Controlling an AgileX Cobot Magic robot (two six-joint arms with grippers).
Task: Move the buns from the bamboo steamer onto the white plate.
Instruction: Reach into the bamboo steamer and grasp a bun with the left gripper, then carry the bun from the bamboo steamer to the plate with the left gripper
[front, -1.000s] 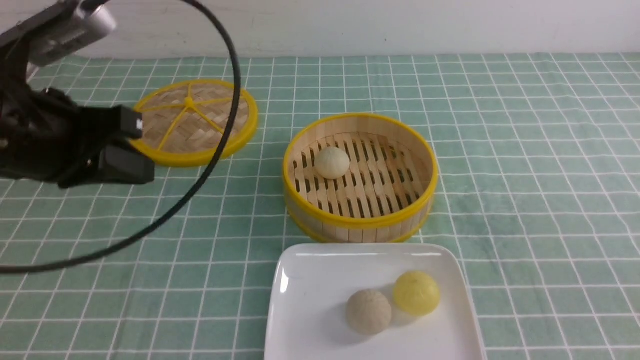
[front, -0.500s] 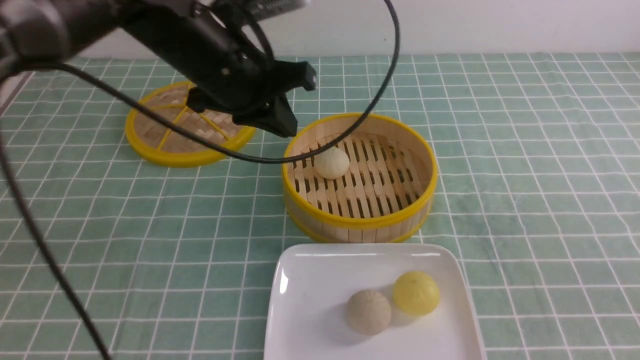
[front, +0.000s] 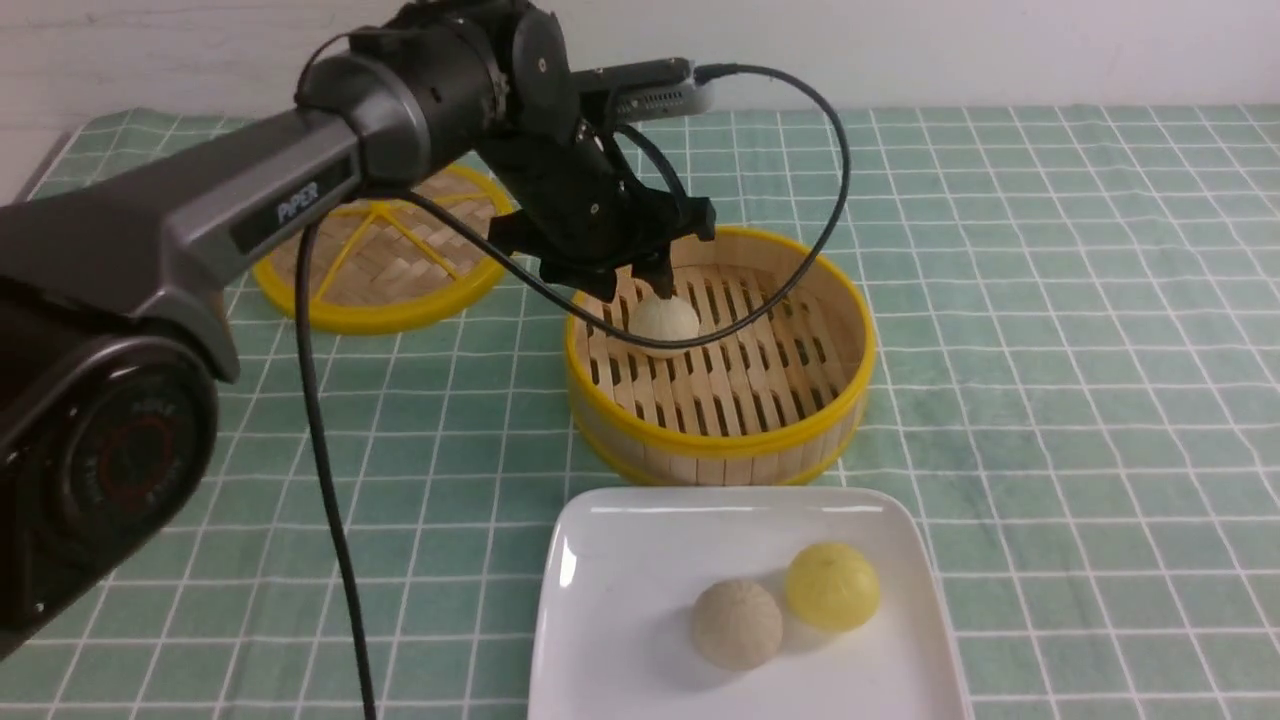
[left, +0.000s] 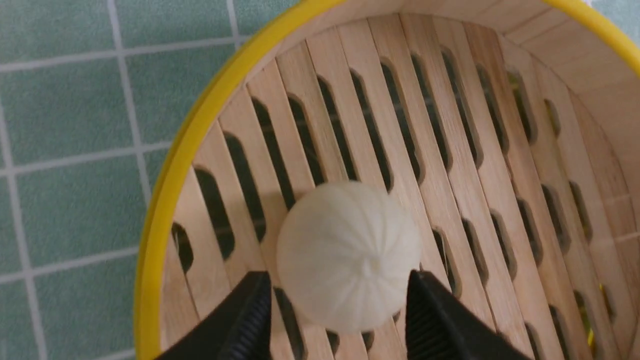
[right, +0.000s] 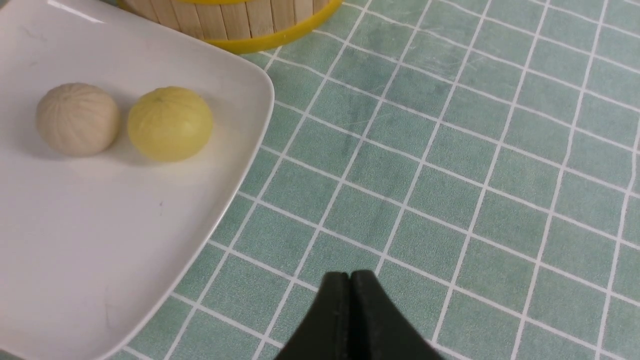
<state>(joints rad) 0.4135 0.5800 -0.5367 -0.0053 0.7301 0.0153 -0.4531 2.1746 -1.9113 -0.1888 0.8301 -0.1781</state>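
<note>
A pale cream bun (front: 663, 322) (left: 350, 255) lies on the slatted floor of the bamboo steamer (front: 868, 350) (left: 165, 200), near its left wall. My left gripper (front: 632, 285) (left: 337, 280) hangs just over it, open, with one black finger on each side of the bun. The white plate (front: 620, 620) (right: 100, 240) sits in front of the steamer with a bright yellow bun (front: 832, 586) (right: 170, 123) on it. My right gripper (right: 350, 276) is shut and empty above the cloth, to the right of the plate; it is out of the front view.
A greyish-tan bun (front: 737, 624) (right: 77, 119) sits on the plate touching the yellow one. A flat woven lid (front: 420, 270) with a yellow rim lies at the back left, partly behind my left arm. A green checked cloth (front: 1050, 400) covers the table.
My left arm has swung from the far left across to the steamer and lowered over the cream bun, and its jaws have opened. The buns have not moved.
</note>
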